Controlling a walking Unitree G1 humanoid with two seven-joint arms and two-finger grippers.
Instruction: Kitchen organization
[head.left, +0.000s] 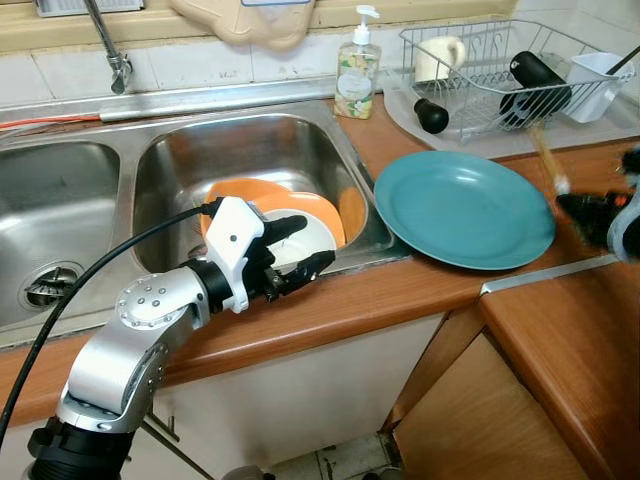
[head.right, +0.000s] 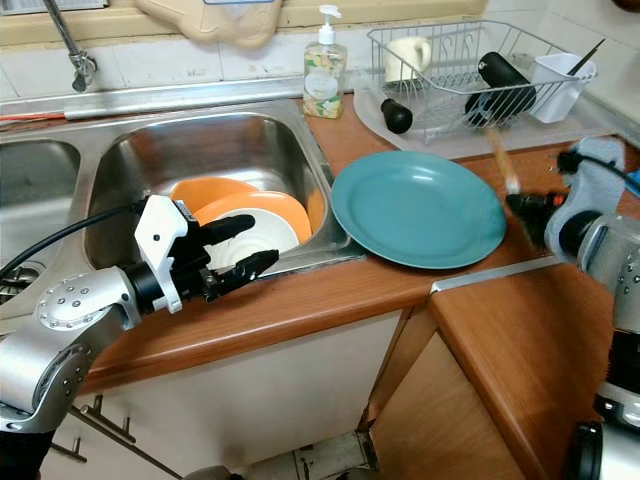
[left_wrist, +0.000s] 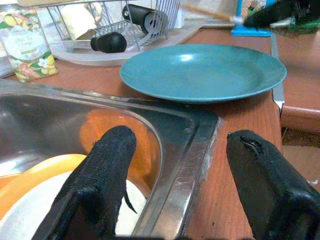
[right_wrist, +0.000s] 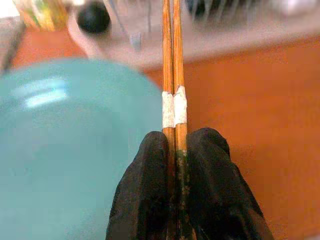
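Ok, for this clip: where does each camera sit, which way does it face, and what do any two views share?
Left eye view: on the head, looking down at the sink, teal plate and dish rack; left hand open over the sink edge.
Right eye view: the same scene; right hand at the plate's right side.
Left wrist view: along its open fingers, facing the plate and rack.
Right wrist view: along fingers shut on chopsticks, beside the plate.
Shared: the teal plate appears in every view.
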